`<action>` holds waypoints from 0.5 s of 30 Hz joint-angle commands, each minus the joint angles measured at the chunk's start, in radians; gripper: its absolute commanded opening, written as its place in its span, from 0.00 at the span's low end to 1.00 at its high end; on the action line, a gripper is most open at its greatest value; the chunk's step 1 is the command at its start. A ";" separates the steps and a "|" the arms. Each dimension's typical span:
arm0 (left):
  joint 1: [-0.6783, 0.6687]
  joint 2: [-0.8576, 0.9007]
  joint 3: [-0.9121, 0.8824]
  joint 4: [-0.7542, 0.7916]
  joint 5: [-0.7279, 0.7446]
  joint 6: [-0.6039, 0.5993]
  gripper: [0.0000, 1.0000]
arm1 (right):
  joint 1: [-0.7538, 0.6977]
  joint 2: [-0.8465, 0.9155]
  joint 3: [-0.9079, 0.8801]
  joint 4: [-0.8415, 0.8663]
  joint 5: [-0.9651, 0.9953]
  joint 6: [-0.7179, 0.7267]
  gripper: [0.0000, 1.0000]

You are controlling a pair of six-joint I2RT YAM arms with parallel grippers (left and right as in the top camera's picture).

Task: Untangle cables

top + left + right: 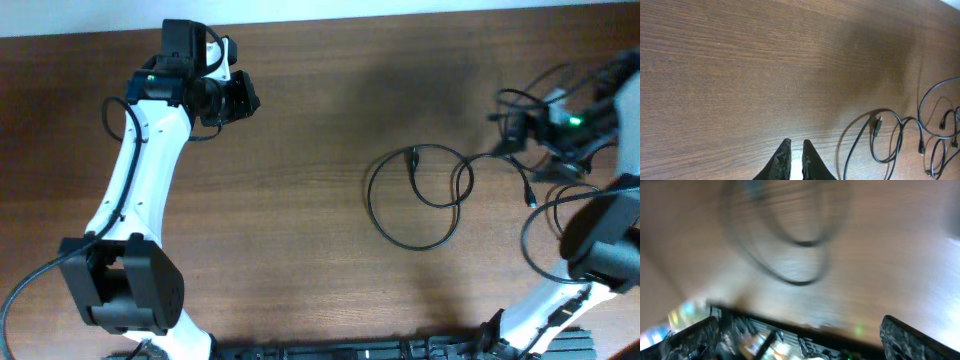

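Left gripper (796, 161): my fingers are drawn nearly together with only a thin slit between them and nothing in it. Bare wood lies ahead of the tips.
Right gripper (800, 325): my fingers are spread wide, one at each lower corner of my wrist view. I can make out nothing between them, but this view is badly blurred.
Cables (369, 197) from the left gripper: well apart from it, ahead and off to its right. The thin black cords lie flat on the table (300, 200) in overlapping loops.
Cables from the right gripper: one large round loop lies just out past my fingertips, with a smaller loop crossing inside it. More cords curl in a loose bunch close around the gripper and wrist. From overhead I cannot tell whether any strand touches my fingers.
Plug (413, 157): a small connector on a cord end, lying inside the top of the large loop, on the side away from my right gripper.
Other cord ends: short plugs show among the loops nearer my right gripper, too small to describe.
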 commanded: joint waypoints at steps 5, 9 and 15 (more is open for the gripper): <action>0.002 0.002 -0.001 0.003 -0.003 0.016 0.10 | 0.298 0.002 -0.011 -0.004 0.347 0.256 0.99; 0.002 0.002 -0.001 0.003 0.017 0.016 0.09 | 0.470 0.002 -0.011 -0.004 0.406 0.253 0.99; -0.008 0.002 -0.001 0.028 0.104 0.019 0.06 | 0.662 0.002 -0.011 -0.004 0.415 0.206 0.99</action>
